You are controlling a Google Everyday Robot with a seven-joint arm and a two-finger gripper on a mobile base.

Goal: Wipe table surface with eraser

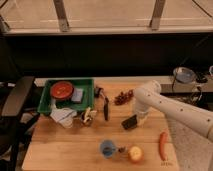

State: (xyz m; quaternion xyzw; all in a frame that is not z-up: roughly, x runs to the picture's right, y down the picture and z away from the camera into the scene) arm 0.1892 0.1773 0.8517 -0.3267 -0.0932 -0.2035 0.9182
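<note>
Gripper point(138, 119), right of centre frame, apparently clamps the black eraser point(130, 122) onto the table surface point(65, 145); the wipe goes best pressed flat, stroking clear of the black-handled utensil point(106, 108) and apple point(135, 154).

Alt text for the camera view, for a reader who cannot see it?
A white robot arm's tool presses a black eraser onto the wooden table surface. Nearby lie an apple, blue cup, carrot and green tray.
</note>
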